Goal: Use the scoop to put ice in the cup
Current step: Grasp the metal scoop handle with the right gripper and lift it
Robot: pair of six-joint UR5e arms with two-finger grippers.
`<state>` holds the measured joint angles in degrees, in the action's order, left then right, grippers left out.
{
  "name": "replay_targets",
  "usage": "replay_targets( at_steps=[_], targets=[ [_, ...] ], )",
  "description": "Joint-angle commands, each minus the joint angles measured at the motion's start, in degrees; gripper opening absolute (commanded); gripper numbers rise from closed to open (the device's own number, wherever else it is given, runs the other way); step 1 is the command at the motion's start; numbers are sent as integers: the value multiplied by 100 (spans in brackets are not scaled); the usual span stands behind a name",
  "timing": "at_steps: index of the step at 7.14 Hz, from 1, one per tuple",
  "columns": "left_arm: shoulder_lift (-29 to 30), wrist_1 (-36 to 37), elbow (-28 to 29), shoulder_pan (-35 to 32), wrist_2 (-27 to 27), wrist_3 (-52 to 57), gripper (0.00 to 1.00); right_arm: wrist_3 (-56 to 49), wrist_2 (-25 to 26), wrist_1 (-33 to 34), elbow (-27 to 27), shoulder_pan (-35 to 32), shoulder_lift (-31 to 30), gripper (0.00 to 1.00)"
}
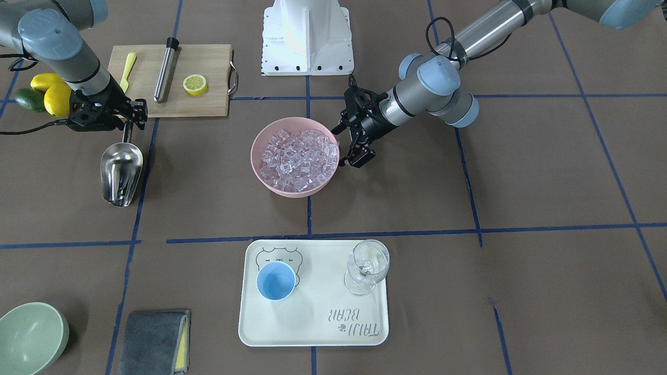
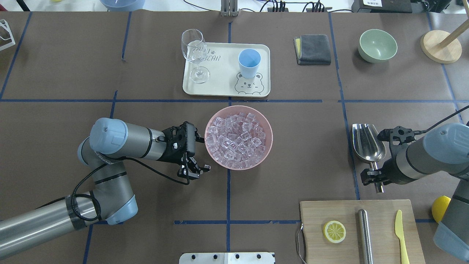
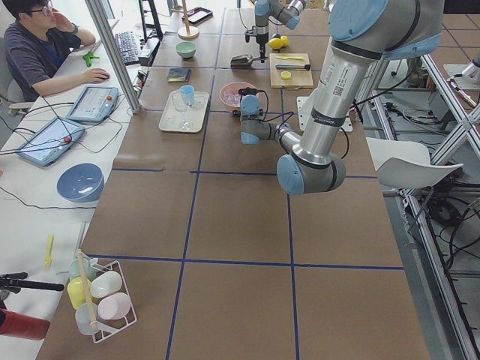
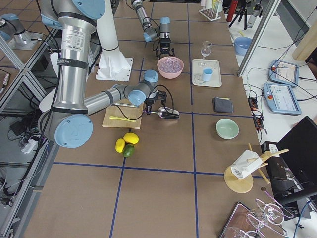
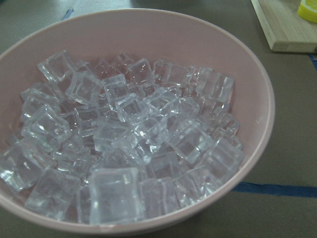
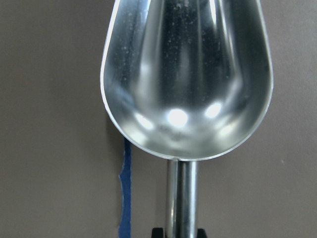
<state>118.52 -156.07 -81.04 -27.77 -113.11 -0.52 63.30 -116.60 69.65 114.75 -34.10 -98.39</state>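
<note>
While the right end effector (image 2: 374,178) clamps the empty scoop (image 2: 367,145), next should come digging ice (image 2: 237,137) beside the open left end effector (image 2: 202,154).

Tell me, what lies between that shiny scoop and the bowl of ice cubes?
Nothing stands there. In the overhead view, only bare brown table with one blue tape line separates the scoop from the pink bowl of ice.

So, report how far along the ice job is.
Done: the right gripper is shut on the handle of the scoop. In hand: the scoop is empty; the left gripper is open beside the pink bowl. Left: scooping ice from that bowl and filling the empty light-blue cup.
</note>
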Motion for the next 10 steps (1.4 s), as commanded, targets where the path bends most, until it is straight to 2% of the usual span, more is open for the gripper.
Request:
replay_targets(
  at_steps=[1, 3, 4, 7, 8, 10],
  targets=[
    [5, -2, 0, 0, 0, 0, 100, 7, -118, 31, 327, -62, -75, 0],
    [-4, -29, 0, 0, 0, -9, 100, -359, -179, 590, 765, -141, 3, 0],
    [-4, -29, 0, 0, 0, -9, 100, -1102, -110, 933, 1011, -167, 108, 0],
    [-4, -73, 0, 0, 0, -27, 100, -2398, 356, 1399, 1136, -53, 749, 0],
    [-4, -73, 0, 0, 0, -27, 100, -3054, 409, 2037, 1311, -88, 968, 0],
    [-4, -73, 0, 0, 0, -27, 100, -3516, 514, 3505, 1585, -1, 1827, 0]
  ],
)
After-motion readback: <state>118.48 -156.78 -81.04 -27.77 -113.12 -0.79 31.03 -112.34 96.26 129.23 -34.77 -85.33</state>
